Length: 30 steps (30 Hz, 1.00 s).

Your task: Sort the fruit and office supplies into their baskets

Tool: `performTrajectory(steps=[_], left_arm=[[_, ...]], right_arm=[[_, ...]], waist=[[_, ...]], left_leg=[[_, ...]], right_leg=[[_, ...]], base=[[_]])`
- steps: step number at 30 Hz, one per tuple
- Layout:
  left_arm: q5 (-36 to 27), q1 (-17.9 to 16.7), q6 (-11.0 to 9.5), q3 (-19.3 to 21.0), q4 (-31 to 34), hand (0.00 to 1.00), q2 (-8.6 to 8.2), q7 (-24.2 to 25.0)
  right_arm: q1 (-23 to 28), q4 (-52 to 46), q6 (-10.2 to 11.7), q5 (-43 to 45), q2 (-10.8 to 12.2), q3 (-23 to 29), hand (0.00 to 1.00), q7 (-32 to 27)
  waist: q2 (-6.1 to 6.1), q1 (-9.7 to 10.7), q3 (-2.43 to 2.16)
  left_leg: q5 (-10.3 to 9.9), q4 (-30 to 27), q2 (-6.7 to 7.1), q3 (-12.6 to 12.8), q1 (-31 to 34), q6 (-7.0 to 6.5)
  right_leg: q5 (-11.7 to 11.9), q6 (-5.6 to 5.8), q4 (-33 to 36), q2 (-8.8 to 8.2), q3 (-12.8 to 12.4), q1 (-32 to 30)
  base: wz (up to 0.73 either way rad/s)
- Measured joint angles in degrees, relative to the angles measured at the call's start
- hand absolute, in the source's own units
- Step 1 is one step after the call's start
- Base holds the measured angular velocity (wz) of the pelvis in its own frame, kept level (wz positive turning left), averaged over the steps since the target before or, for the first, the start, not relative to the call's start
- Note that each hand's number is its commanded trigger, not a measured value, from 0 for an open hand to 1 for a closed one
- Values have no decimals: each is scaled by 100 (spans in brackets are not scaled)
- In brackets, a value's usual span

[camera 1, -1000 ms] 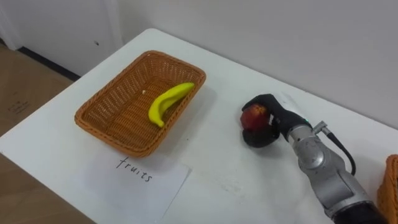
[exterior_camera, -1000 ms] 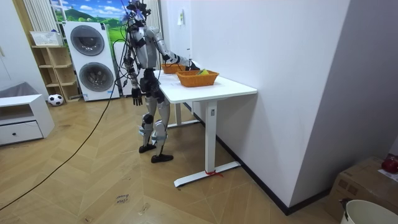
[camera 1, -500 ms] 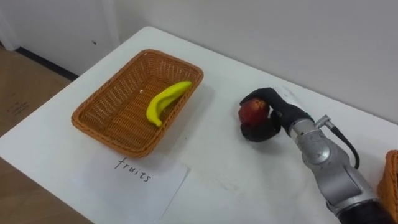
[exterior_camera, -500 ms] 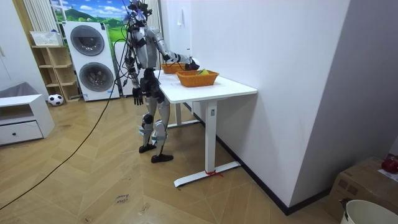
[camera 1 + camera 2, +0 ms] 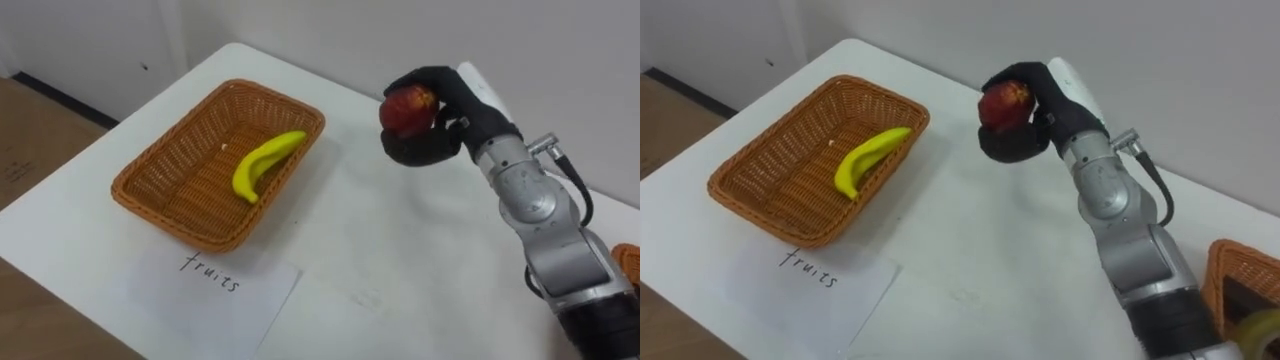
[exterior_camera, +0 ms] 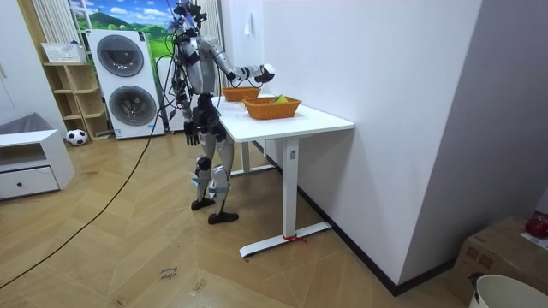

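Partly within the curled right hand [image 5: 455, 120], a red apple [image 5: 405, 108].

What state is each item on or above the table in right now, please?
apple, gripped in the right hand, above the table.
banana, lying inside the fruit basket.
fruit basket, upright, holding the banana.
paper sheet, flat before the fruit basket.
second basket, partly in view.
left hand, hanging beside the robot.
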State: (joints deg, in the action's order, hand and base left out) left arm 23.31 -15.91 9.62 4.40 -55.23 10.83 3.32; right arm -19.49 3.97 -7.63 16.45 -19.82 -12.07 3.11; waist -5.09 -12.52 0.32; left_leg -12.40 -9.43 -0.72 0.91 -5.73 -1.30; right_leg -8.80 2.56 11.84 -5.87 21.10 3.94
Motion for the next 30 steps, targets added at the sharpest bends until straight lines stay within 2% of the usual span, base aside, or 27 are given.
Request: performTrajectory(steps=[2, 6, 10, 14, 16, 20, 22, 30], left_arm=[[17, -50, 4, 3, -3, 0, 18, 28], [44, -93, 16, 5, 1, 0, 19, 81], [-21, -109, 40, -15, 8, 0, 18, 90], [-27, -138, 72, -17, 8, 0, 19, 91], [-19, -167, 105, -23, 7, 0, 27, 104], [-18, -180, 210, -20, 8, 0, 26, 107], [-18, -251, 246, -20, 14, 0, 16, 105], [-9, -351, 255, 17, 43, 0, 24, 202]], right_arm=[[-97, -67, 0, 1, -10, 2, 100, 3], [-249, -66, 0, 19, -10, 2, 100, -19], [-279, -60, -11, 19, -4, -17, 100, -44], [-403, -19, -134, 0, 2, -23, 100, -49], [-413, -20, -201, 14, 49, -28, 100, -50], [-429, -20, -352, -1, 182, -33, 100, -50], [-428, -18, -419, -46, 202, -89, 100, -51], [-427, 32, -438, -68, 331, -264, 100, 85]], waist=[[-36, -57, -3], [-33, -161, 3], [8, -225, 32], [51, -368, 59], [69, -391, 54], [76, -514, 56], [86, -561, 49], [88, -971, 37]], left_leg=[[-2, 1, 5, -27, 3, 0], [-3, -4, 20, -132, 4, -1], [-2, -23, 35, -290, 25, -3], [2, -42, 65, -353, 56, -11], [5, -43, 74, -436, 60, -16], [6, -117, 103, -486, 111, -17], [6, -164, 163, -584, 99, -18], [23, -200, 261, -788, 113, -68]], right_leg=[[0, 0, -3, 1, 23, 14], [1, 1, -10, -5, 101, 61], [1, 1, 0, -27, 285, 115], [-21, 35, 54, -89, 490, 112], [-26, 42, 102, -109, 580, 117], [-34, 55, 99, -134, 593, 141], [-86, 124, 106, -198, 640, 224], [-155, 164, 193, -266, 585, 279]], base=[[5], [12], [20], [9], [15], [13], [24], [14]])
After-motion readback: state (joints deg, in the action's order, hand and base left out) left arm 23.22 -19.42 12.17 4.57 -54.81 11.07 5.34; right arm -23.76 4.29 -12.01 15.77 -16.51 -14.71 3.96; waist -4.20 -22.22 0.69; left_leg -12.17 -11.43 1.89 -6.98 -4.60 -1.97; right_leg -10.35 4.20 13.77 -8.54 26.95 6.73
